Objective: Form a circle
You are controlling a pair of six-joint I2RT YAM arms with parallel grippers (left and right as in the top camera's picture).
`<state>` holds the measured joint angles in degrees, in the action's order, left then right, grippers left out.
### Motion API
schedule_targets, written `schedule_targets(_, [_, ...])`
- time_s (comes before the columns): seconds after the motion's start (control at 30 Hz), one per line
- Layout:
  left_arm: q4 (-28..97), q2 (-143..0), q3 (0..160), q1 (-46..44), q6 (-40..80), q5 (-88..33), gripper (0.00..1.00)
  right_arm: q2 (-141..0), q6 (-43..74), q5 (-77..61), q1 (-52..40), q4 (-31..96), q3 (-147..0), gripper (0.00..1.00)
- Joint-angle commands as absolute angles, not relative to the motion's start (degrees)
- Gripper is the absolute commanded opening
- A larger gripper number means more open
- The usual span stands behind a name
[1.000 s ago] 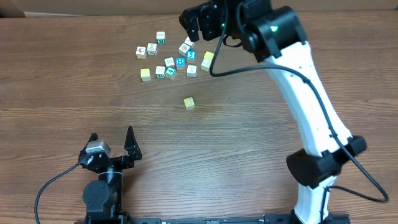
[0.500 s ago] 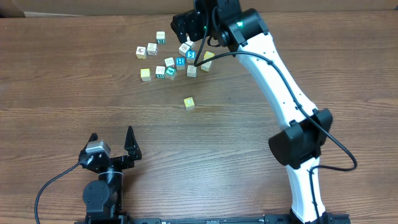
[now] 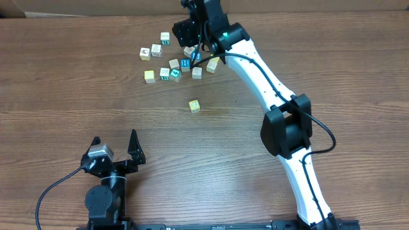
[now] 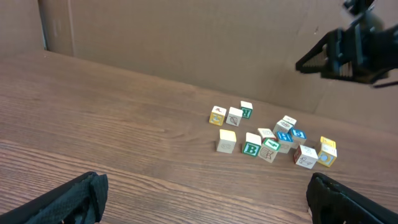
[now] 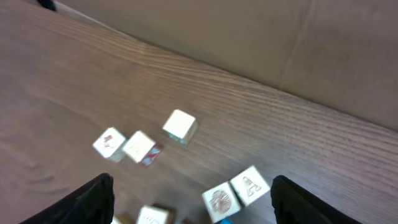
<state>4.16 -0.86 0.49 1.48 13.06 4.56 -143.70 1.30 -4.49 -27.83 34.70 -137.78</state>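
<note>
Cubes lie scattered on the far half of the wooden table (image 3: 77,108) in the overhead view. The small group (image 3: 156,50) of four sits at the left end of the scatter: two yellow cubes, a white one with a dark mark and a white-and-teal one. The bigger bunch (image 3: 185,64) lies just to its right, and a lone yellow cube (image 3: 194,105) rests apart, nearer to us. The right claw (image 3: 182,32) hangs over the far edge of the bigger bunch, just right of the white-and-teal cube. The left claw (image 3: 115,138) sits released near the table's front edge, well apart from every cube.

From the left wrist we see the left claw (image 4: 205,186) spread wide with nothing between its fingers. The small group (image 4: 234,116) lies ahead on the left of the bigger bunch (image 4: 280,140), and the right claw (image 4: 336,56) hovers above, in front of the cardboard wall (image 4: 186,43).

From the right wrist the right claw (image 5: 191,183) stands parted and grips nothing. Three cubes of the small group (image 5: 140,147) lie below it to the left, and two touching cubes (image 5: 236,193) lie between its fingers.
</note>
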Motion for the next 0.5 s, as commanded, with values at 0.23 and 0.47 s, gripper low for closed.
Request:
schedule_targets(0.23, [4.10, -0.27, 0.32, 1.19, 11.77, 4.47, 0.99, -149.53, 3.84, 5.08, -25.93, 34.48, -137.95, 0.77])
schedule_targets(0.47, [4.10, -0.27, 0.32, 1.19, 11.77, 4.45, 1.00, -149.12, 10.63, 4.34, -22.41, 40.71, -138.08, 0.76])
